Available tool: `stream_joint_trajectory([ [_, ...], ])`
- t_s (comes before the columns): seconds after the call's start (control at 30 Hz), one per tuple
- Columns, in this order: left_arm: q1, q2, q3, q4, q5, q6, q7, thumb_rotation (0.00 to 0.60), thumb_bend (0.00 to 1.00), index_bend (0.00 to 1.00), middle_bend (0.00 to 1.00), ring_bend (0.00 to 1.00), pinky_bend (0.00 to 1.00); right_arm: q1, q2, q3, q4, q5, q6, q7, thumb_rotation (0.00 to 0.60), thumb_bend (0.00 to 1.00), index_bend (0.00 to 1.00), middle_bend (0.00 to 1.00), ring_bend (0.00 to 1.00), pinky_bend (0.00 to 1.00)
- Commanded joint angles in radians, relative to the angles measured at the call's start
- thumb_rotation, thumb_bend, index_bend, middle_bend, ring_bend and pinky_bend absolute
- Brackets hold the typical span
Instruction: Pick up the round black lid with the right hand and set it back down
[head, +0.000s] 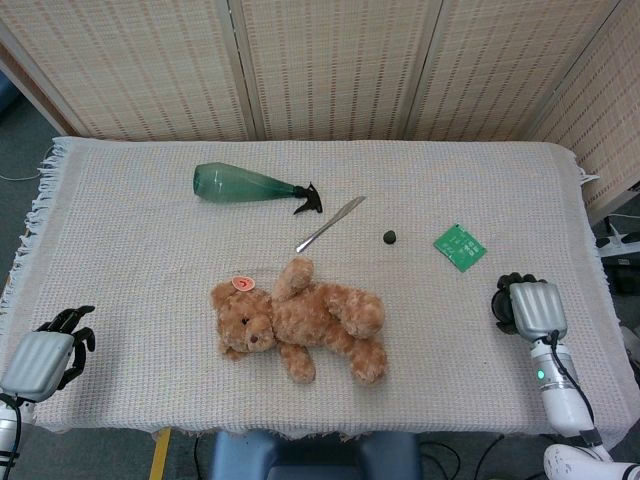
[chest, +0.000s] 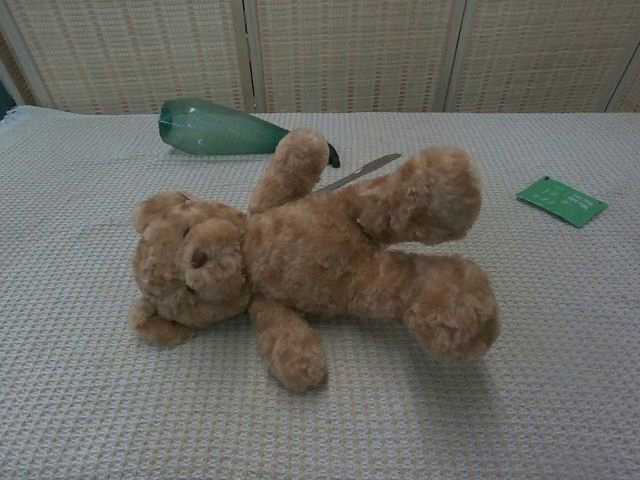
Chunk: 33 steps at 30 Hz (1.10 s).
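A small dark lump (head: 390, 237) lies on the cloth right of centre, between the knife and the green card, and nothing touches it. My right hand (head: 522, 306) hovers near the table's right edge, well to the right of and nearer than the lump. Its dark fingers (head: 506, 300) are curled around the round black lid. My left hand (head: 45, 352) rests at the near left corner, fingers apart and empty. The chest view shows neither hand nor the lid.
A brown teddy bear (head: 300, 322) lies in the middle near the front edge. A green spray bottle (head: 245, 184) and a knife (head: 330, 224) lie behind it. A green card (head: 460, 246) sits right of the small dark lump. A woven screen stands behind the table.
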Motion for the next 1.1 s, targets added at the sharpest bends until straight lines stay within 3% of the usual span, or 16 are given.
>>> stream_joint_trajectory([
  [0.03,0.0,0.0,0.0,-0.001,0.0,0.0,0.001,0.6,0.76,0.57,0.17,0.18,0.43,-0.031,-0.081,-0.02,0.195,-0.525,0.218,0.68,0.6,0.09,0.52,0.48,0.55,0.75],
  [0.13,0.0,0.0,0.0,-0.001,0.0,0.001,0.001,0.6,0.76,0.57,0.17,0.18,0.43,-0.035,-0.107,-0.016,0.245,-0.54,0.254,0.711,0.6,0.09,0.52,0.48,0.55,0.75],
  [0.27,0.0,0.001,0.0,-0.001,0.0,0.0,0.0,0.6,0.76,0.57,0.17,0.18,0.43,-0.036,-0.091,-0.009,0.222,-0.475,0.185,0.638,0.6,0.09,0.52,0.48,0.55,0.75],
  [0.63,-0.001,0.002,0.0,0.0,0.0,-0.002,-0.004,0.6,0.76,0.57,0.17,0.18,0.43,0.014,0.04,0.012,-0.028,-0.055,-0.194,0.161,0.6,0.09,0.51,0.48,0.54,0.76],
  [0.83,0.0,0.003,-0.001,0.0,0.0,0.001,-0.009,0.6,0.76,0.57,0.17,0.18,0.43,0.066,0.06,0.023,-0.069,0.086,-0.311,0.108,0.6,0.09,0.51,0.48,0.54,0.76],
  [1.1,-0.001,0.003,-0.001,0.0,-0.003,-0.003,-0.006,0.6,0.76,0.57,0.17,0.18,0.43,0.107,0.023,0.034,-0.031,0.144,-0.353,0.115,0.6,0.09,0.5,0.48,0.54,0.76],
])
